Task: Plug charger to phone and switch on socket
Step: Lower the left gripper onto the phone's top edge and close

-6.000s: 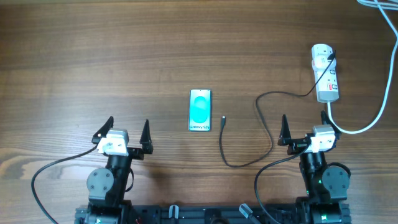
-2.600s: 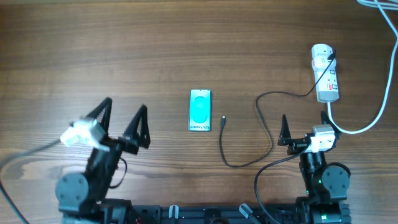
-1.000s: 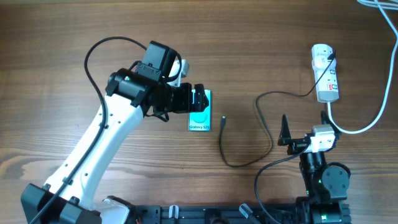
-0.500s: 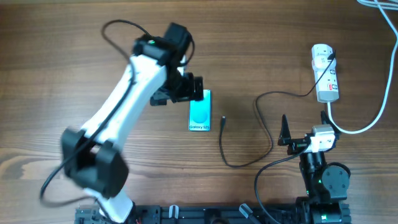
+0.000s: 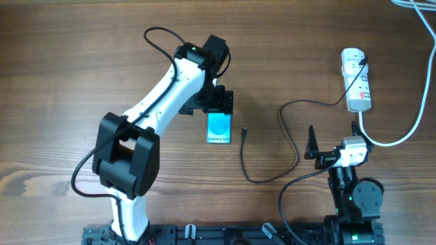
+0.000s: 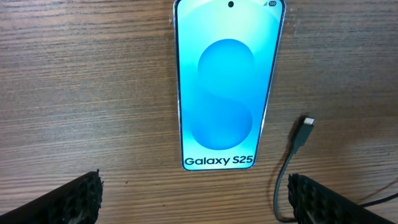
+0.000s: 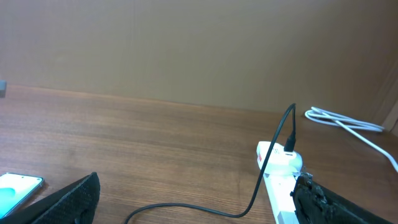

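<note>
The phone [image 5: 218, 127] lies flat mid-table, cyan screen up, with its dark text at the near end. It is in the upper middle of the left wrist view [image 6: 229, 87]. The charger's small black tip [image 5: 244, 131] lies on the wood just right of the phone, apart from it, and shows in the left wrist view [image 6: 305, 129]. Its thin black cable [image 5: 294, 146] loops to a black plug in the white socket [image 5: 355, 82] at the far right. My left gripper [image 5: 219, 103] hovers open and empty over the phone's far end. My right gripper [image 5: 334, 144] is open and empty at the front right.
A thick white cord [image 5: 409, 129] runs from the socket's near end round to the table's far right corner. The right wrist view shows the socket [image 7: 280, 169], the black cable [image 7: 273, 155] and a corner of the phone [image 7: 15, 190].
My left arm has swung from the front left up over the phone, shifting slightly right in the last half second. The right arm, phone and charger have not moved.
</note>
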`<state>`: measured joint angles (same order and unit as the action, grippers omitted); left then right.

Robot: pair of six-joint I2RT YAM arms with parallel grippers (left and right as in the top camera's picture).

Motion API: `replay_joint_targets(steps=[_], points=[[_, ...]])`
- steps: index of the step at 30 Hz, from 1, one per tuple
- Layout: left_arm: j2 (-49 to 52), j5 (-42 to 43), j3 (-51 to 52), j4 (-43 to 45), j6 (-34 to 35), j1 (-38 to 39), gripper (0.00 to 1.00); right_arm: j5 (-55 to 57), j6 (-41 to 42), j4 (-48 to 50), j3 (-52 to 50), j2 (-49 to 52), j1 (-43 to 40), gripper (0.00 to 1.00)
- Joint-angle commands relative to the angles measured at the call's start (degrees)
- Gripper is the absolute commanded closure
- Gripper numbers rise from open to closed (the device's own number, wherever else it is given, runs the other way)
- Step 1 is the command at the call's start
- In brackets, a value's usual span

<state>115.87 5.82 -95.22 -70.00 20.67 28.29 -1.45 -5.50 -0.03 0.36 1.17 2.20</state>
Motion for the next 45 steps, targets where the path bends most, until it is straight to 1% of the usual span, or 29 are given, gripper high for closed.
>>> replay_joint_targets(steps=[1,8,12,22,28,45], points=[[-0.8,-0.6,-0.4,0.9,-0.7,0.2,0.0,-0.5,-0.5,0.2,-0.1,0.0,-0.2,0.0],[-0.8,-0.6,-0.4,1.9,-0.7,0.3,0.0,-0.5,-0.5,0.2,-0.1,0.0,-0.2,0.0],[-0.8,-0.5,-0.4,0.6,-0.7,0.3,0.0,-0.5,-0.5,0.2,-0.1,0.0,-0.2,0.0],[-0.8,-0.6,-0.4,0.6,-0.6,0.3,0.0,-0.5,-0.5,0.2,-0.1,0.0,-0.2,0.0],[-0.7,-0.6,-0.3,0.6,2.6,0.3,0.0,-0.5,-0.5,0.2,-0.1,0.0,-0.2,0.0],[1.6,-0.5,-0.3,0.9,2.5,0.3,0.0,-0.5,-0.5,0.2,-0.1,0.0,-0.2,0.0]])
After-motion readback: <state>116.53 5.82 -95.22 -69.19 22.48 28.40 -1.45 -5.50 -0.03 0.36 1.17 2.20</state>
